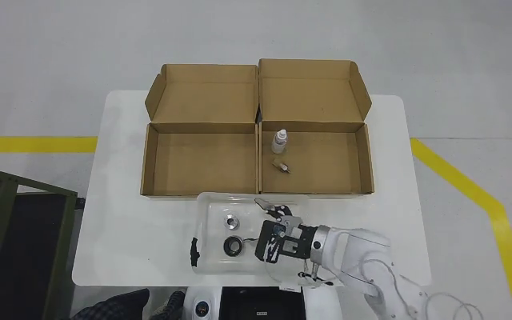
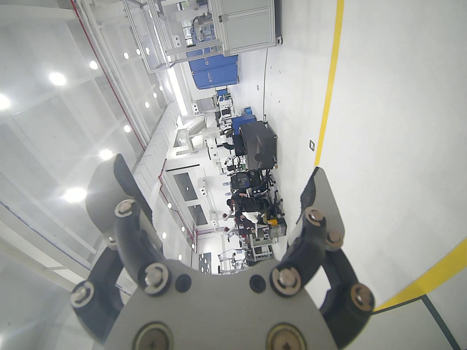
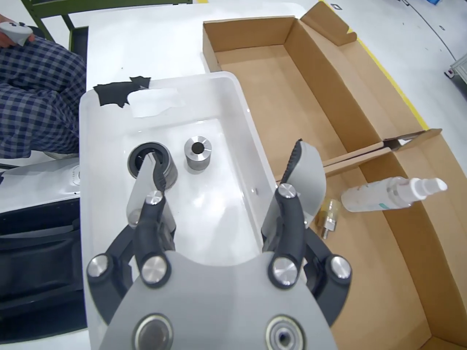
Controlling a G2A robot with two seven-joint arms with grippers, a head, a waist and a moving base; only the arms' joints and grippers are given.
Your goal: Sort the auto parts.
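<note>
Right pincer (image 3: 228,158) released, spread over the clear tray (image 3: 251,129), one finger above the bearing ring (image 3: 136,156) beside the steel bush (image 3: 197,154): likely lined up for a pick. Spray bottle (image 3: 386,194), brass fitting (image 3: 328,218) in the right carton (image 3: 365,275). Left pincer (image 2: 219,169) released, apparently parked.

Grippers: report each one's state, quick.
Left gripper: open, holding nothing.
Right gripper: open, holding nothing, above the white bin.
</note>
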